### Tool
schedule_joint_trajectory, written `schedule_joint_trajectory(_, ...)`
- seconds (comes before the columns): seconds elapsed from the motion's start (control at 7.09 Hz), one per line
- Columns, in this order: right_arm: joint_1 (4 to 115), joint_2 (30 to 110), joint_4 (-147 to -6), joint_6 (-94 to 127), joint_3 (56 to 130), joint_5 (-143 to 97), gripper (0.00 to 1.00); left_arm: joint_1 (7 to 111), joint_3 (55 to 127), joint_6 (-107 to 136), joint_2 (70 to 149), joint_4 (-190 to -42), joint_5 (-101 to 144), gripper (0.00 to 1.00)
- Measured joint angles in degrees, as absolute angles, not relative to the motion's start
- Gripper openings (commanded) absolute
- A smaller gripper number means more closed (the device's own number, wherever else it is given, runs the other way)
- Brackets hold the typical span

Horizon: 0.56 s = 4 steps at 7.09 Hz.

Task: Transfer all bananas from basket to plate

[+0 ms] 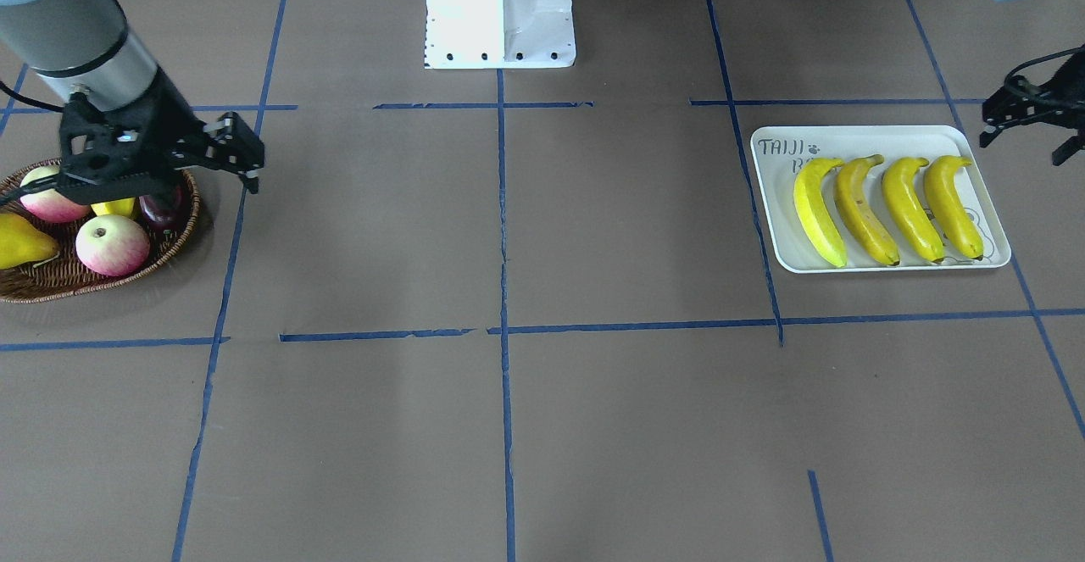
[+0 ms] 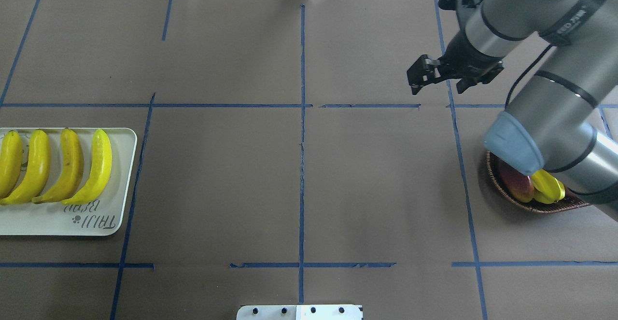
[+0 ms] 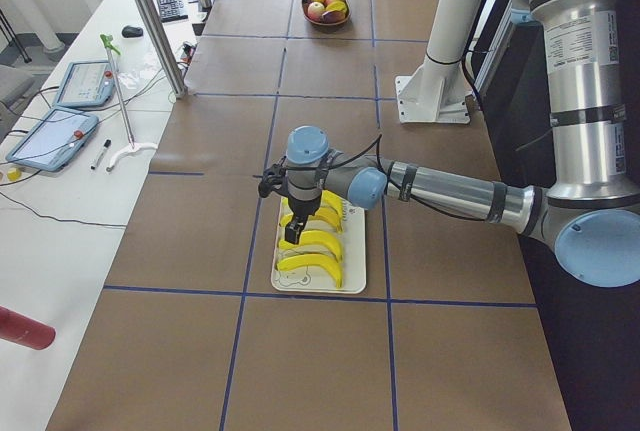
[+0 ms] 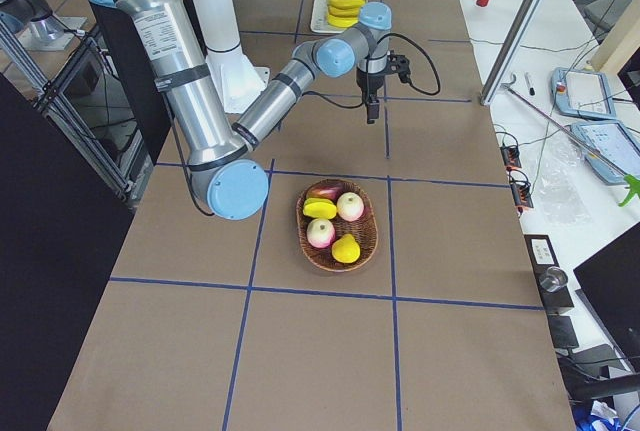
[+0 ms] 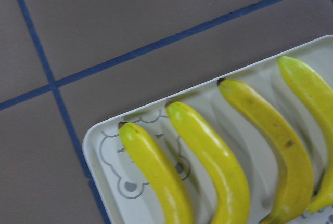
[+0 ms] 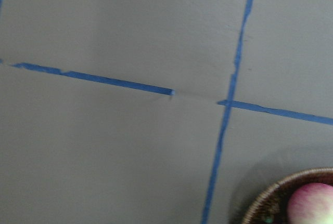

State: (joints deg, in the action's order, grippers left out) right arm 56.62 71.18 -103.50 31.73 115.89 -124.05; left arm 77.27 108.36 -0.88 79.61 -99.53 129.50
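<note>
Several yellow bananas (image 1: 860, 210) (image 2: 67, 165) lie side by side on the white plate (image 1: 898, 140) (image 2: 48, 223); the left wrist view shows their dark tips over the bear print (image 5: 130, 187). No banana shows in the wicker basket (image 1: 102, 286) (image 2: 531, 207), which is partly hidden under the right arm. My right gripper (image 1: 242, 151) (image 2: 419, 76) hangs beside the basket, over bare table, open and empty. My left gripper (image 1: 1017, 140) hovers just off the plate's corner, open, with nothing in it.
The basket holds two pink apples (image 1: 112, 244), a yellow pear (image 1: 21, 240), a dark red fruit (image 1: 165, 210) and a yellow-green star fruit (image 2: 548, 187). The white robot base (image 1: 500, 11) stands at the table's edge. Blue tape lines cross the brown tabletop.
</note>
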Motion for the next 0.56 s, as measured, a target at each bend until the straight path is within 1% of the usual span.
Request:
schedule_joint_trajectory(0.28, 66.4, 82.3, -104.0, 10.6, 116.7, -128.4, 1.0, 87.3, 104.0, -10.6, 79.2, -95.5, 129.5, 1.0)
schedule_joint_trajectory(0.42, 72.9, 88.4, -103.8, -1.3, 115.4, -130.8, 1.0, 91.2, 100.9, -12.0, 78.8, -95.3, 129.0, 1.0)
schedule_joint_trajectory(0.56, 78.1, 92.3, -103.7, -9.1, 113.4, -131.8, 1.0, 94.1, 97.6, -12.5, 78.8, -95.4, 128.3, 1.0)
